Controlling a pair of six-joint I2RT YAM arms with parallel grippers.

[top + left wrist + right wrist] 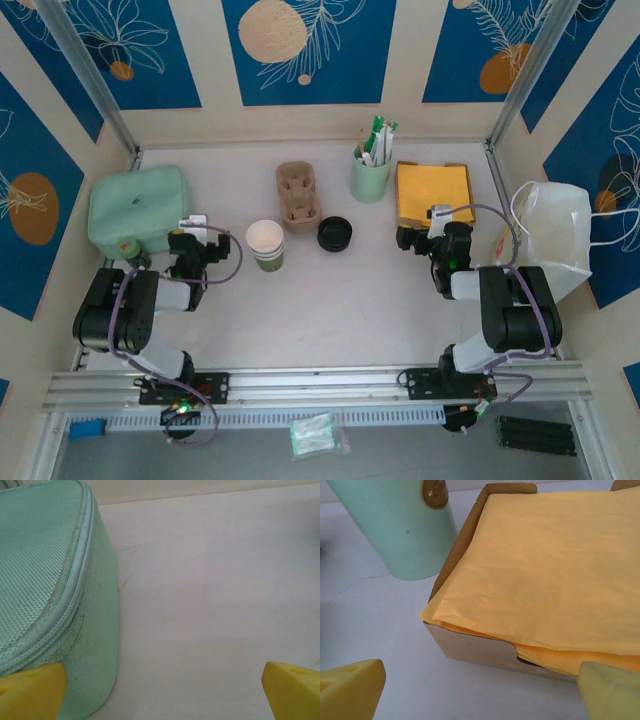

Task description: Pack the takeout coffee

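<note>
We are finding bare table lying open across the near middle. The mint bag is crowding the left gripper on its left, while the napkin box and mint cup are blocking straight ahead of the right gripper.

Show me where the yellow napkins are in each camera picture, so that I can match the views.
Top external: yellow napkins, upper right, near the back wall.
Right wrist: yellow napkins fill the upper right, in their cardboard box.
Left wrist: this camera faces the mint zip bag on the left of the table.
Shared landmark: the mint cup stands just left of the napkins in both.
</note>
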